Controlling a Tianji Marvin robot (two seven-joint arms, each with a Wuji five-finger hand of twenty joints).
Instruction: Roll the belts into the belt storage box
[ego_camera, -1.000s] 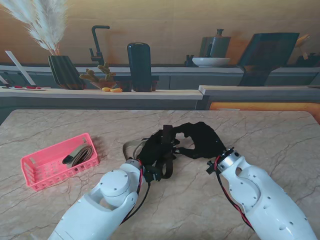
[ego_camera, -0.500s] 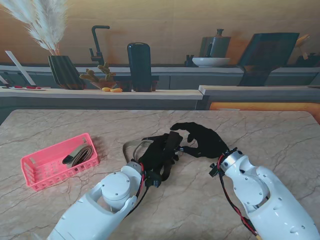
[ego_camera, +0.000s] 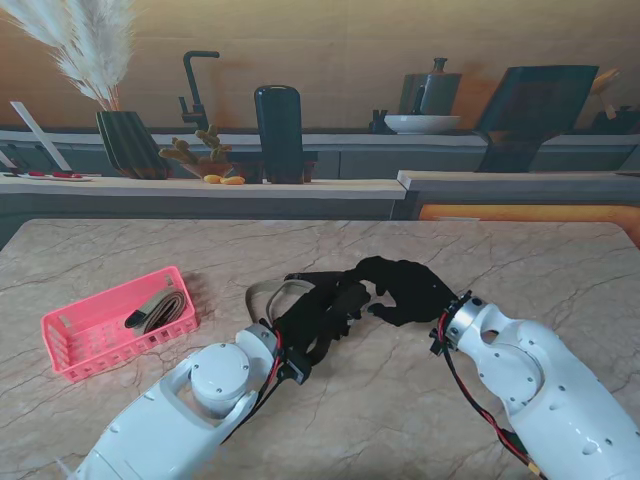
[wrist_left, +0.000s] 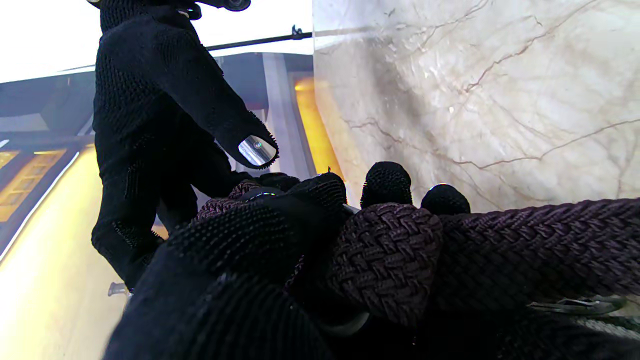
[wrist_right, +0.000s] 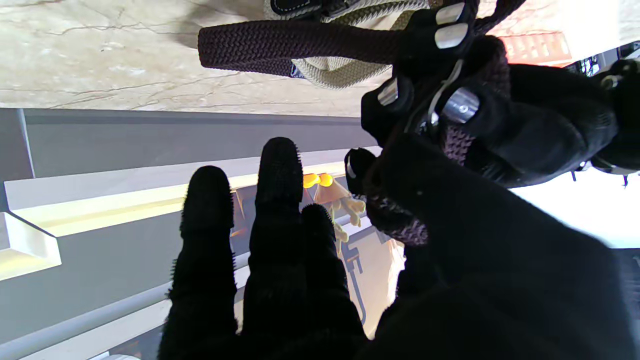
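Your left hand (ego_camera: 318, 312): black-gloved, mid-table, fingers wrapped around the dark braided belt (wrist_left: 450, 250). In the left wrist view the belt's rolled end sits in the grip, and a free length runs off sideways across the marble table (ego_camera: 520, 260).

Your right hand (ego_camera: 400, 288): black-gloved, just right of the left hand and touching it at the fingertips. In the right wrist view three fingers (wrist_right: 277, 200) stretch out straight; the thumb side presses against the belt roll. Whether it truly grips the belt, you cannot tell.

Tan belt (ego_camera: 268, 293): a pale loop on the table, just left of your left hand and slightly farther from you, partly hidden by it. In the right wrist view it lies against the dark belt's free length.

Pink belt storage box (ego_camera: 75, 345): well apart, at the table's left side. One rolled belt (ego_camera: 160, 310) lies inside, at its farther end.
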